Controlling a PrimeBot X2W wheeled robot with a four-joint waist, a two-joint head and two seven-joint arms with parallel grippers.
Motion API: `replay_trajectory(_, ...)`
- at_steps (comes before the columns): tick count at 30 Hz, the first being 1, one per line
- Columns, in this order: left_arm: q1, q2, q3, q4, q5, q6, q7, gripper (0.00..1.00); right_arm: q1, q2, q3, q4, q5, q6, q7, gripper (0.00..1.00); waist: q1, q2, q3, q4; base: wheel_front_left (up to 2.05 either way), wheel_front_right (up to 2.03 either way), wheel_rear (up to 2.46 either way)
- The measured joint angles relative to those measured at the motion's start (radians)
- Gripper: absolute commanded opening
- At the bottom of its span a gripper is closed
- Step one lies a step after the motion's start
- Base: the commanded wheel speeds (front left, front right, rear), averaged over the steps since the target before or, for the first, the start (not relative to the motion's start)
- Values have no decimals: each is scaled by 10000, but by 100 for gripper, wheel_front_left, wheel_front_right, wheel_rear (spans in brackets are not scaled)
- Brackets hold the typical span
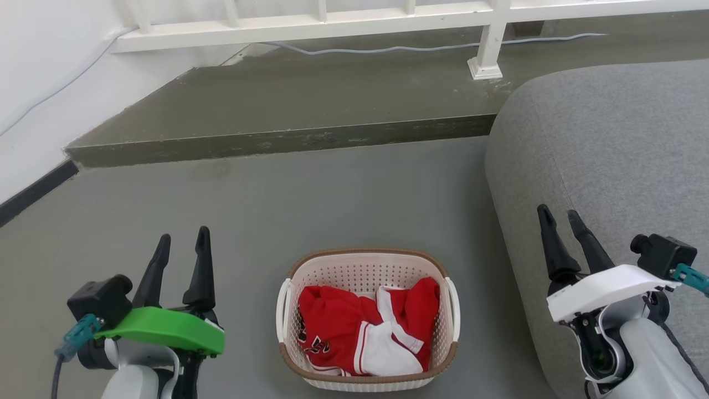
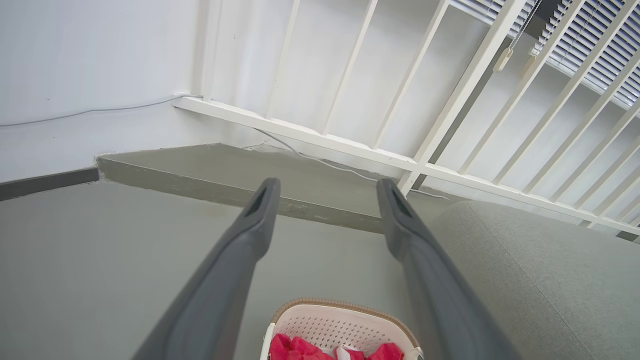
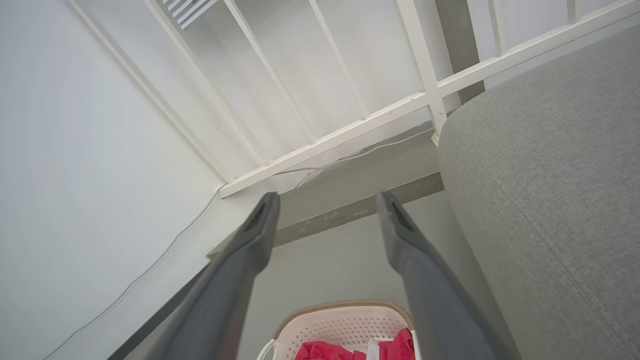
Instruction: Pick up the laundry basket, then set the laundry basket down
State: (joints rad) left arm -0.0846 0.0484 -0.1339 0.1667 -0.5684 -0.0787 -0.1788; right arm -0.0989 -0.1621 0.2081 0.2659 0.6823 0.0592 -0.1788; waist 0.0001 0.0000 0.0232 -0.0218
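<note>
The laundry basket (image 1: pixel 365 271) stands on the grey floor at the bottom centre of the head view, cream-white and perforated with a brown rim and white side handles. Red and white clothes (image 1: pixel 363 332) lie inside it. My left gripper (image 1: pixel 183 235) hovers open to the basket's left, with nothing between its fingers. My right gripper (image 1: pixel 559 213) is open to the basket's right, over the grey sofa's edge, also empty. Each wrist view catches the basket's far rim at its bottom edge: the laundry basket (image 2: pixel 340 325) and the laundry basket (image 3: pixel 345 325), below my left gripper (image 2: pixel 327 187) and my right gripper (image 3: pixel 327 200).
A large grey sofa (image 1: pixel 615 166) fills the right side, close to the basket. A raised step (image 1: pixel 288 138) crosses the floor behind the basket, with a white railing (image 1: pixel 343 25) and a cable (image 1: pixel 388 50) on it. A white wall (image 1: pixel 33 83) stands at the left.
</note>
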Motion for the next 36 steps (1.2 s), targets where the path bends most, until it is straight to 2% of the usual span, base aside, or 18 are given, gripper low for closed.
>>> replay_trajectory(21, -37, -19, -290, -322, 2560, -2, -731, 100, -173, -81, 466, 2, -2554, -4, -686, 100, 0, 0, 9, -68, 0, 0, 0)
replay_trajectory(36, -41, -36, -180, -328, 2635, -19, -731, 100, -173, -29, 322, 44, -2690, 40, -688, 100, 0, 0, 20, -84, 0, 0, 0)
